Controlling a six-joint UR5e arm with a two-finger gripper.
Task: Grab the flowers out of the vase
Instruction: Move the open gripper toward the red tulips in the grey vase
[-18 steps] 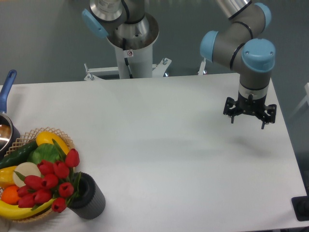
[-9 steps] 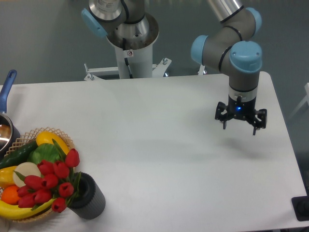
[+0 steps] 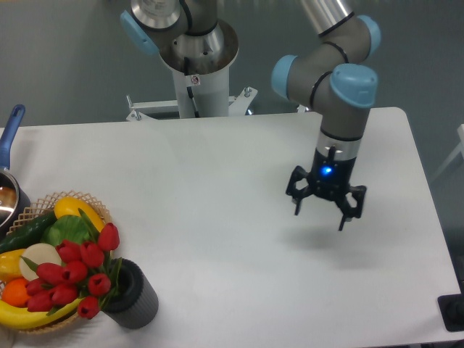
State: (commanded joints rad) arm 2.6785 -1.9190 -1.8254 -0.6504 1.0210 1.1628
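here the end effector (image 3: 325, 204) hangs open and empty over the surface (image 3: 217, 181), right of centre. the flowers (image 3: 76, 272) sit in the vase (image 3: 134, 296), near left.

A wicker basket (image 3: 93, 205) of fruit and vegetables sits at the desk's (image 3: 217, 188) left edge, a blue-handled pot (image 3: 10, 138) just behind.

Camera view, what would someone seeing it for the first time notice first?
Probably the red flowers, leaning out of the dark vase at the table's near left corner, over a wicker basket of produce. Next, the gripper, open and empty, hovering above the bare right half of the white table.
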